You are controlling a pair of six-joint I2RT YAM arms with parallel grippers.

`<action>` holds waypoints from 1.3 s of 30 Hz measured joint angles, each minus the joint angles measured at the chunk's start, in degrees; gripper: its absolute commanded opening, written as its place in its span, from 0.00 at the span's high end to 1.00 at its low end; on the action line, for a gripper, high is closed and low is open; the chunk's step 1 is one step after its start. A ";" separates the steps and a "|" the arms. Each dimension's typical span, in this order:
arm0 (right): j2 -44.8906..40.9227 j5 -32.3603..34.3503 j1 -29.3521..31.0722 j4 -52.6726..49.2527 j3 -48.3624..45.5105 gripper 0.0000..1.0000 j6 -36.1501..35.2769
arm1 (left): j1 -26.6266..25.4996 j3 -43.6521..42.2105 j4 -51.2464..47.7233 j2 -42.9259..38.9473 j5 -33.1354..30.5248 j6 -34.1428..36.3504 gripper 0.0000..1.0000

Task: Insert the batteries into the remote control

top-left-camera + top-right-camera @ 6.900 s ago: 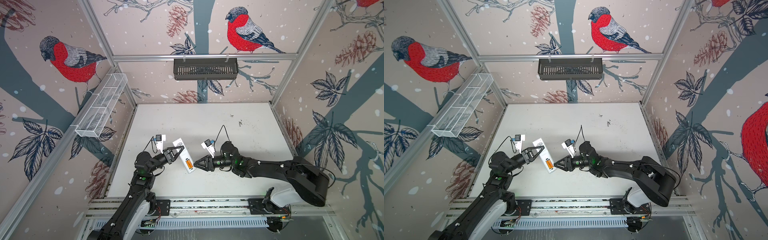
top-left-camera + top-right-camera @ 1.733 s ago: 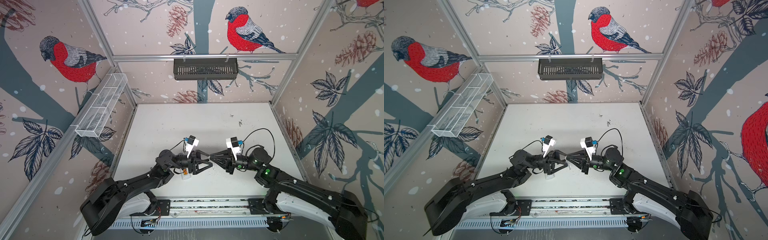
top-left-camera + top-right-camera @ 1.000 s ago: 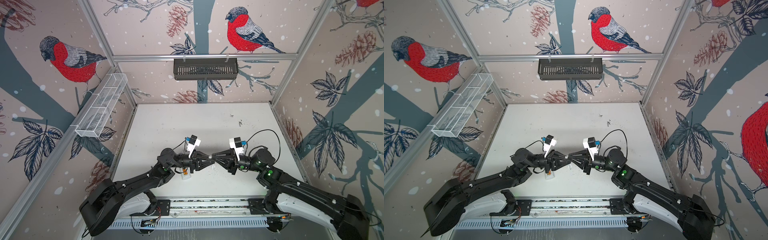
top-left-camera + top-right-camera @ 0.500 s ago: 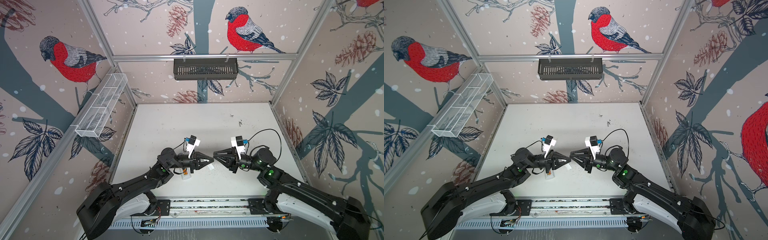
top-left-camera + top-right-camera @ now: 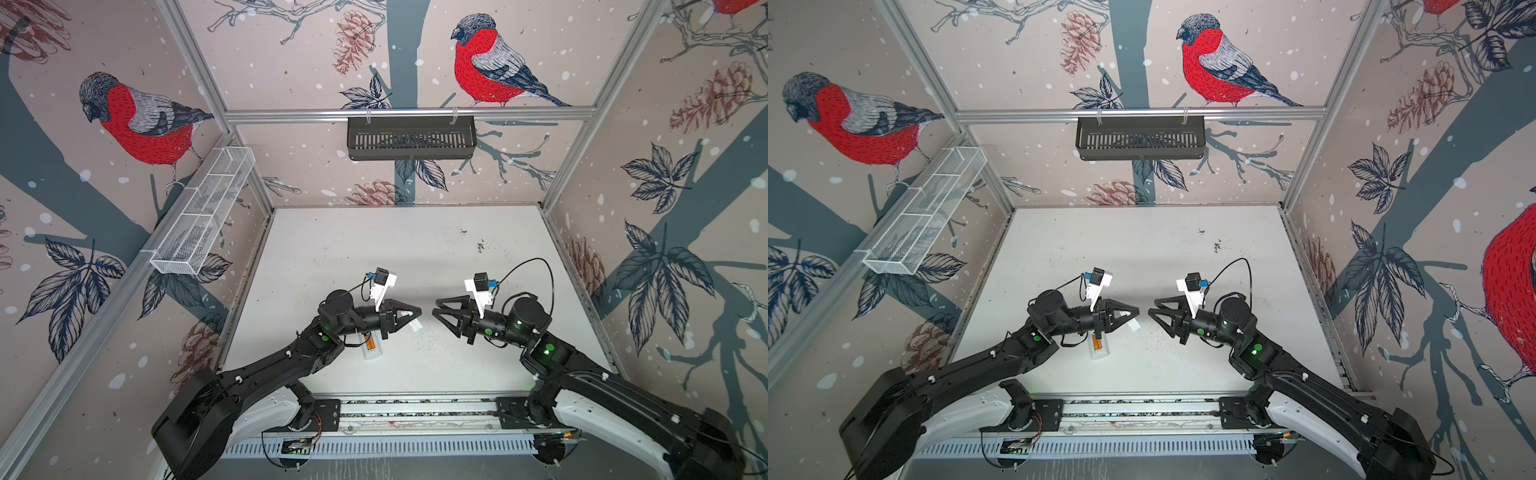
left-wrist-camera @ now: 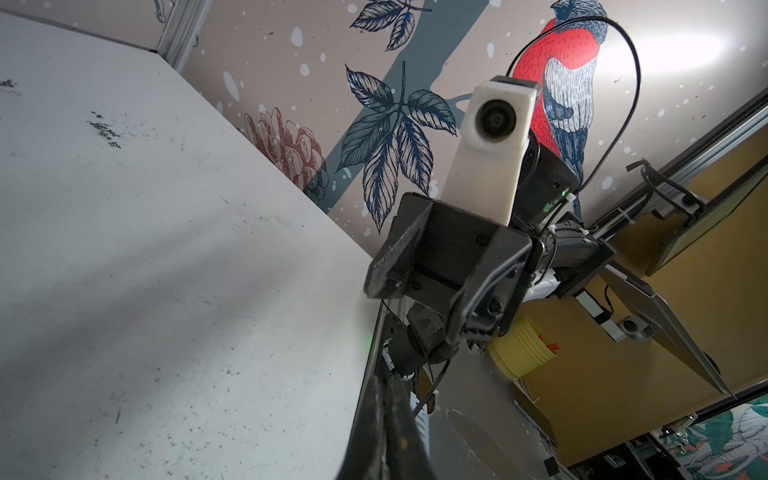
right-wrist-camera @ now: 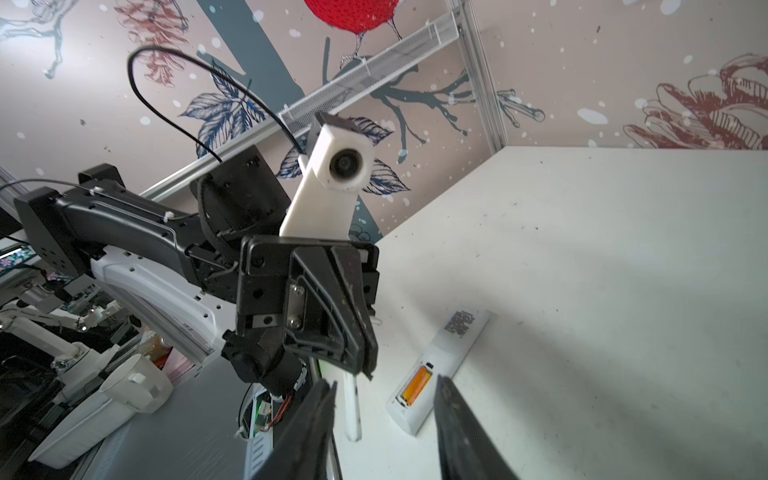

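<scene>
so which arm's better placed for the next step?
Left. The left gripper is shut on a white strip, probably the battery cover, close by the remote with batteries seated. The right gripper is open, empty, farther off.

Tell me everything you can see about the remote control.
The remote control is a slim white plastic bar lying flat on the white table, plain back up. The compartment at one end is uncovered, with orange-gold batteries seated inside; a dark printed label sits near the other end. In both top views the left arm hides part of it. Only the table touches it; the left end effector, shut on a white strip, is clear of it.
</scene>
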 measured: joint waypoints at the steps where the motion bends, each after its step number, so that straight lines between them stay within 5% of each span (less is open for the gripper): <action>1: 0.11 -0.11 0.15 -0.96 -0.24 0.46 -0.02 | 0.09 0.15 -0.02 0.31 0.07 0.00 1.00; 9: 4.07 -1.97 2.08 -3.48 -0.22 0.44 -1.53 | 0.20 0.92 0.04 0.24 1.62 -0.26 1.00; 29: 12.39 -6.43 5.77 1.77 3.72 0.83 -1.33 | 0.28 0.17 -0.17 -2.78 1.64 -0.37 0.99; 32: 12.72 -6.71 5.77 2.32 3.72 0.85 -1.22 | 0.35 0.07 -0.37 -3.21 1.57 -0.35 0.83; 36: 13.35 -6.78 5.68 2.84 3.74 0.87 -0.87 | 0.66 0.00 -0.44 -3.85 1.68 -0.37 0.41; 39: 13.75 -6.78 5.49 2.99 3.74 0.88 -0.15 | 1.14 -0.22 -0.46 -4.22 1.68 -0.48 0.23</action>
